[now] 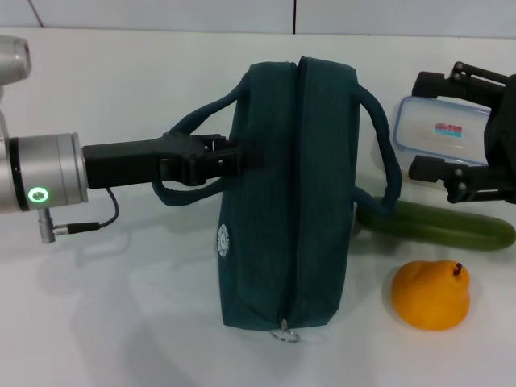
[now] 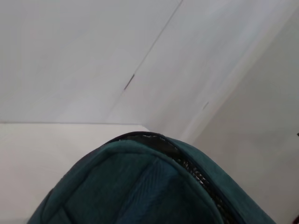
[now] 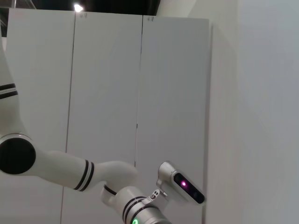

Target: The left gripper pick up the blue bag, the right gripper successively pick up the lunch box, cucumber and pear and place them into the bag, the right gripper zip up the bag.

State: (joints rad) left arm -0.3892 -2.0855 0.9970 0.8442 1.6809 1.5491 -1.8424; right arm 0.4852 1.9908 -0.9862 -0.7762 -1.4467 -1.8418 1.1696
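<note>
Blue bag [image 1: 294, 193] stands on the tabletop [image 1: 121, 306], zipped shut, and my left tool [image 1: 230, 157] is closing on its side by the handle. My right tool [image 1: 476, 137] sits by the lunch box [image 1: 439, 129]; it is open and empty. I judge nothing is packed: cucumber [image 1: 439, 226] and pear [image 1: 431, 294] wait outside.

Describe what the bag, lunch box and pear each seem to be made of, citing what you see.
Bag: woven fabric, matte, with stitched seams and a zip. Lunch box: clear plastic, glossy, with a blue rim. Pear: smooth orange-yellow skin with a slight sheen; whether real or plastic cannot be told.
</note>
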